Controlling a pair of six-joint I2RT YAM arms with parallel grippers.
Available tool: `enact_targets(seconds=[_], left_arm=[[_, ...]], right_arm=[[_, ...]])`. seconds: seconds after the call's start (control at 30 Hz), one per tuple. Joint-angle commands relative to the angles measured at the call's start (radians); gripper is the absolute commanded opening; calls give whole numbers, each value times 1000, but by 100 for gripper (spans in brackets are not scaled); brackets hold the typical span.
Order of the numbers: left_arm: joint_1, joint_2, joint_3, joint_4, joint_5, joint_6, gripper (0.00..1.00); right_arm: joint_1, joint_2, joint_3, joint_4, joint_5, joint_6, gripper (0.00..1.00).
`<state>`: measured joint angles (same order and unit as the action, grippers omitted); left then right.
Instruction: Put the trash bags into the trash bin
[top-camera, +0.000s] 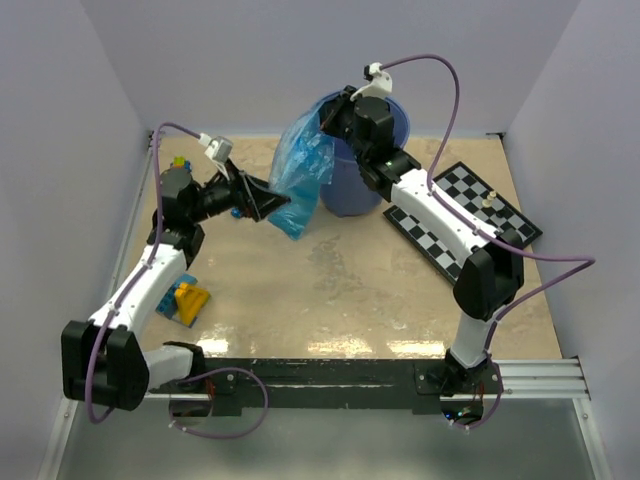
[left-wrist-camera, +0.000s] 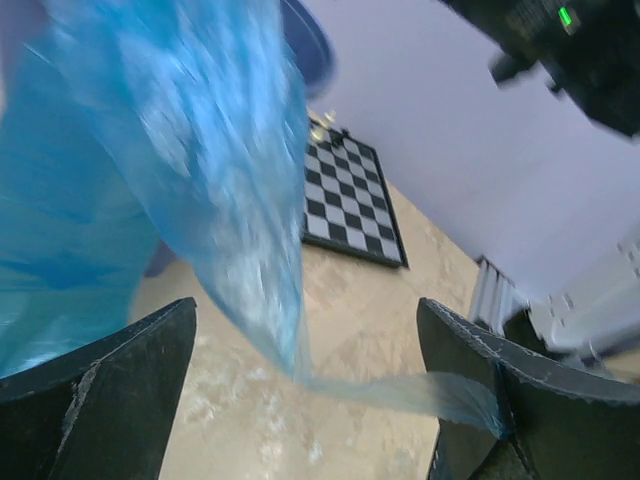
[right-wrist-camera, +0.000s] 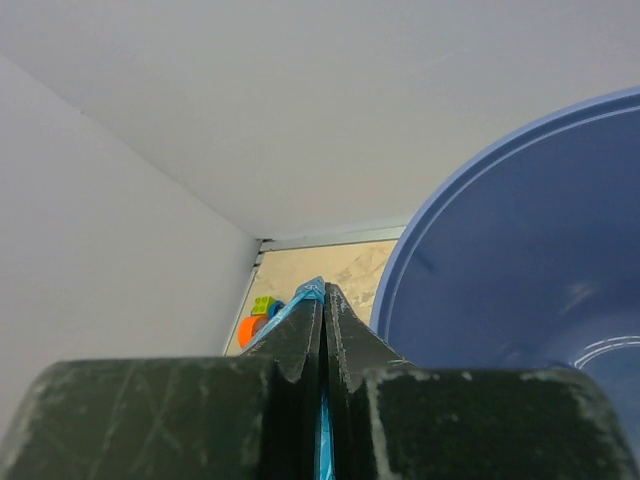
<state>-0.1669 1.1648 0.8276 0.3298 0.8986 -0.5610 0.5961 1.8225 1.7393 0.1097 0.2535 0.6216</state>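
Observation:
The trash bin (top-camera: 352, 190) is a round blue bucket at the back middle of the table. A crinkly blue trash bag (top-camera: 303, 165) hangs down its left side. My right gripper (top-camera: 328, 118) is shut on the bag's top edge, just left of the bin's rim (right-wrist-camera: 500, 260). A blue sliver of the bag (right-wrist-camera: 305, 296) shows between the shut right gripper (right-wrist-camera: 322, 290) tips. My left gripper (top-camera: 275, 205) is open at the bag's lower end. In the left wrist view the bag (left-wrist-camera: 150, 180) hangs above the open left gripper (left-wrist-camera: 305, 310), and a thin strand of film (left-wrist-camera: 420, 390) clings to the right finger (left-wrist-camera: 500, 400).
A black-and-white chessboard (top-camera: 465, 215) with small pieces lies right of the bin, under the right arm. Toy blocks (top-camera: 188, 300) lie beside the left arm, and more blocks (top-camera: 180, 162) sit in the back left corner. Pale walls close in the back and sides.

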Motion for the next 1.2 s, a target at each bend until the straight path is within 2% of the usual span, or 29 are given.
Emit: enact_targets(seconds=[0.0,0.13,0.23,0.3,0.4,0.43,0.47,0.57,0.67,0.73,0.8,0.87,0.9,1.0,1.13,1.17], left_arm=[[27,122,131,124,-188,-126,97],[24,235,220,187,-213,-226,92],[9,291,290,166,-248,-194,76],[9,315,329,141,-253,-169,59],[16,335,402,71,-222,-91,21],[26,348,441,28,-173,-61,5],[42,372,485,-29,-115,-34,0],[116,430,622,-257,46,42,0],[206,394,607,-282,103,134,0],[221,378,634,-378,126,288,2],[218,377,691,-484,112,406,39],[219,340,709,-500,96,479,61],[221,302,700,-486,95,522,66],[218,141,607,-401,45,683,73],[175,-68,455,-497,5,1095,72],[127,-115,415,-532,2,1189,71]], right_arm=[[13,-23,23,11,46,-19,0],[18,-51,-17,12,38,-23,0],[21,-75,-47,8,21,-28,0],[21,-95,-69,10,9,-29,0],[21,-120,-102,18,-25,-49,0],[21,-127,-115,25,-34,-66,0],[21,-137,-121,30,-43,-89,0],[11,-164,-139,38,-71,-187,0],[-22,-189,-158,19,-120,-240,0],[-44,-196,-161,1,-151,-253,0],[-51,-209,-165,-11,-178,-266,0],[-53,-218,-169,-16,-215,-252,0],[-53,-218,-167,-18,-250,-244,0],[-51,-213,-165,-13,-252,-208,0],[-51,-184,-139,-19,-250,-172,0],[-51,-180,-130,-19,-250,-166,0]])
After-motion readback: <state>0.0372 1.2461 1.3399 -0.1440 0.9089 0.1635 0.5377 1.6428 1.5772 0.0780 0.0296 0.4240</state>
